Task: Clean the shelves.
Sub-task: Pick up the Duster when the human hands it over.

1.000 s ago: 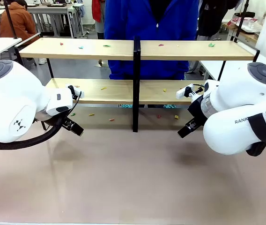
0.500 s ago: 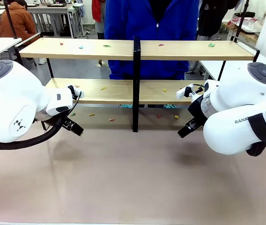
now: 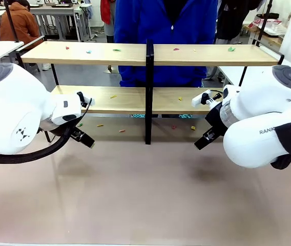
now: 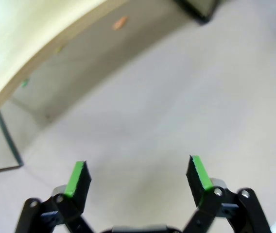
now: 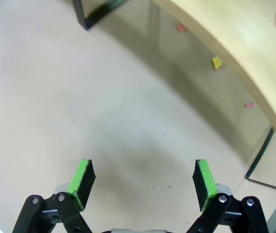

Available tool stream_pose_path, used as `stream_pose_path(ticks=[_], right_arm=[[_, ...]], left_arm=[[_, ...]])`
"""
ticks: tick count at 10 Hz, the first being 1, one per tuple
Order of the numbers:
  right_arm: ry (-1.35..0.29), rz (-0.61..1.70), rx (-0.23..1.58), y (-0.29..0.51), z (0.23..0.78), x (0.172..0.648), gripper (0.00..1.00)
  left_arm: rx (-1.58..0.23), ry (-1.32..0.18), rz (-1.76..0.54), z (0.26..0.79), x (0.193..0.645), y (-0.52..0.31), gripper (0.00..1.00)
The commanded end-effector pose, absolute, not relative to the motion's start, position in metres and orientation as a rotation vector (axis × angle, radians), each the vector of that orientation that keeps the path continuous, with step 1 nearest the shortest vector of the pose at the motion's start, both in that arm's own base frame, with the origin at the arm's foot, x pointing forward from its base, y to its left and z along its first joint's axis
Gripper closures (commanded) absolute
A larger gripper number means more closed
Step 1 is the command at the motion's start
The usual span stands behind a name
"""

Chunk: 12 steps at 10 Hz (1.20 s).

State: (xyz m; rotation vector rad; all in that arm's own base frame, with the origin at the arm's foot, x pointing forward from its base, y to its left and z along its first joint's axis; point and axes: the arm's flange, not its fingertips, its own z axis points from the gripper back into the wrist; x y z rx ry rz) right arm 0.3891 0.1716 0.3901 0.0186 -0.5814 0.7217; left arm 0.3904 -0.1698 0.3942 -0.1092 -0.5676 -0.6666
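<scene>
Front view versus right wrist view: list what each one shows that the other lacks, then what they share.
Front view adds: the upper board of the shelves, dotted with coloured scraps, a person in a blue jacket behind it, and the left arm. Right wrist view adds: the green pads of the right end effector, standing apart with nothing between them. Both share: the lower board, the table, and a yellow scrap lying on the table beneath that board.

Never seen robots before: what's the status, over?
Left gripper open, empty. Right gripper open, empty. Shelves littered with coloured scraps. Person standing right behind.
</scene>
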Motion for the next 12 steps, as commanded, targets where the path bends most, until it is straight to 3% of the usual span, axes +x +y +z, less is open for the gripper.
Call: stream_pose_path(ticks=[1,3,5,6,7,8,9,12], right_arm=[[-0.620,0.829,0.081,0.129,0.444,0.350,0.00],[-0.667,0.903,0.142,0.089,0.490,0.315,0.00],[-0.865,0.893,0.172,0.036,0.533,0.276,0.00],[-0.933,0.806,0.133,0.030,0.536,0.270,0.00],[-0.778,0.879,0.135,0.077,0.549,0.329,0.00],[-0.866,0.843,0.146,0.048,0.578,0.312,0.00],[-0.884,0.850,0.222,0.055,0.581,0.320,0.00],[-0.951,0.775,0.232,0.027,0.612,0.320,0.00]], left_arm=[[-0.250,-0.617,-0.792,0.455,0.329,-0.117,0.00],[-0.312,-0.734,-0.896,0.495,0.278,-0.076,0.00],[-0.404,-0.925,-0.934,0.521,0.235,-0.026,0.00],[-0.302,-0.762,-0.893,0.549,0.327,-0.106,0.00],[-0.302,-0.762,-0.893,0.549,0.327,-0.106,0.00],[-0.348,-0.864,-0.919,0.587,0.296,-0.057,0.00],[-0.410,-0.896,-0.964,0.590,0.304,-0.057,0.00],[-0.491,-1.030,-0.818,0.615,0.309,0.001,0.00]])
